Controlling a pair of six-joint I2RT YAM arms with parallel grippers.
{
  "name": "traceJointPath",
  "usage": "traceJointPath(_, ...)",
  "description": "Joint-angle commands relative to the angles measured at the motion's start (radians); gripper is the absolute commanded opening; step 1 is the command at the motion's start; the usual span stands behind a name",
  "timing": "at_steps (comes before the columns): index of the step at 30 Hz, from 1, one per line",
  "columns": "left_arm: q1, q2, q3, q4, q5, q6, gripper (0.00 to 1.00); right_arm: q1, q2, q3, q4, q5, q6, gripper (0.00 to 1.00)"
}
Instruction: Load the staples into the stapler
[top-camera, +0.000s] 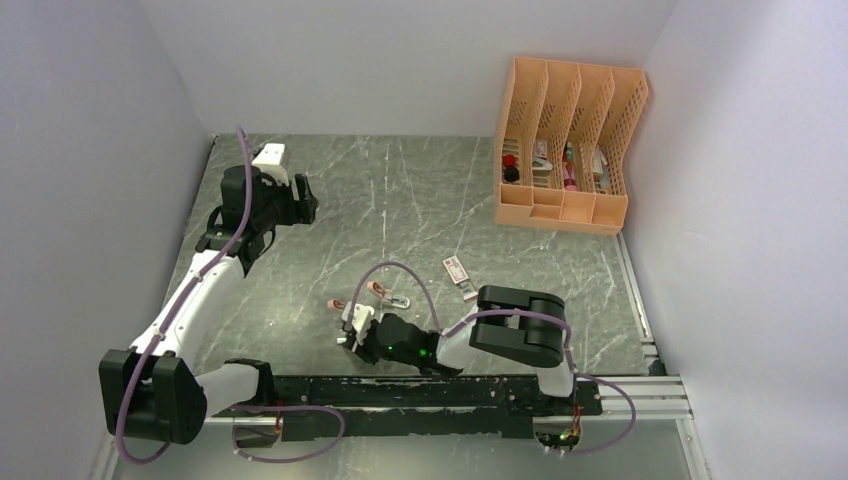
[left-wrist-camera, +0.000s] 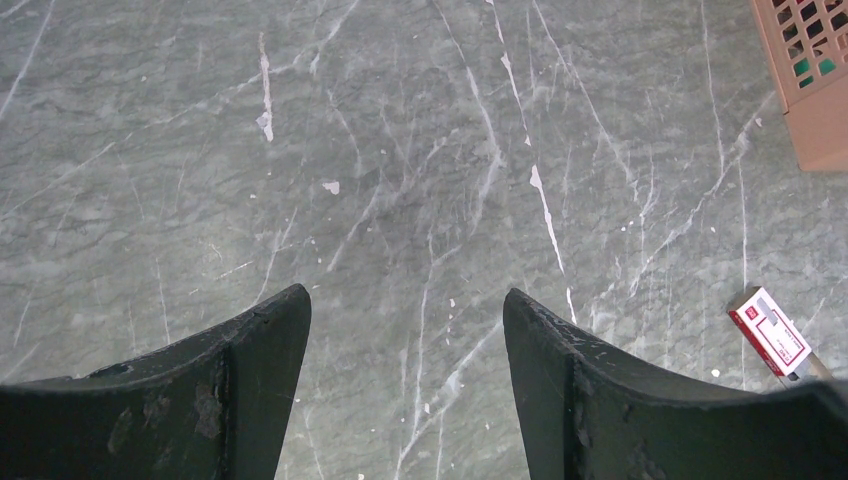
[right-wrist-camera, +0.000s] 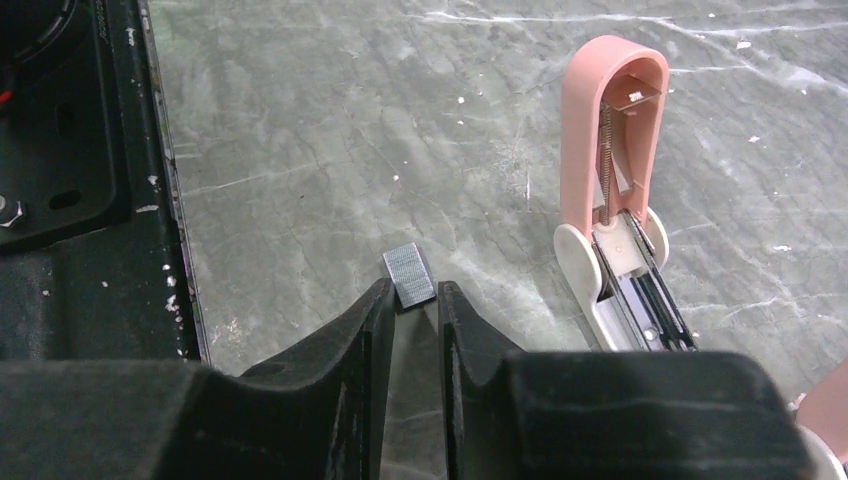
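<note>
With right hand (right-wrist-camera: 414, 297) nearly shut, pinches perhaps the staples (right-wrist-camera: 409, 274) just beside the stapler (right-wrist-camera: 612, 232), already opened; loading into it remains. Holds left hand (left-wrist-camera: 405, 312) open, empty, far from stapler.

Soft, even light; faint shadows.

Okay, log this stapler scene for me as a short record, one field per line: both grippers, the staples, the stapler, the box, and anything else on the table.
right gripper: jaws nearly together at a staple strip; firm grip unclear
left gripper: open, holding nothing, above the table
stapler: lying open, pink top swung back, channel exposed, apart from the strip
staple box: red and white, flat on the table, clear of both grippers
file rack: far right corner
</note>
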Motion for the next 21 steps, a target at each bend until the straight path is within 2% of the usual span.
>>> traceJointPath(1, -0.005, -0.001, 0.005, -0.002, 0.002, 0.012, 0.75, -0.005, 0.091, -0.052, -0.315, -0.033, 0.004, 0.24)
traceJointPath(10, -0.005, -0.001, 0.005, -0.001, 0.003, 0.012, 0.75, -0.004, -0.006, -0.057, -0.346, -0.014, 0.001, 0.15)
traceJointPath(21, -0.005, -0.004, 0.006, -0.003, 0.0, 0.011, 0.75, -0.005, -0.314, -0.008, -0.44, 0.003, 0.001, 0.14)
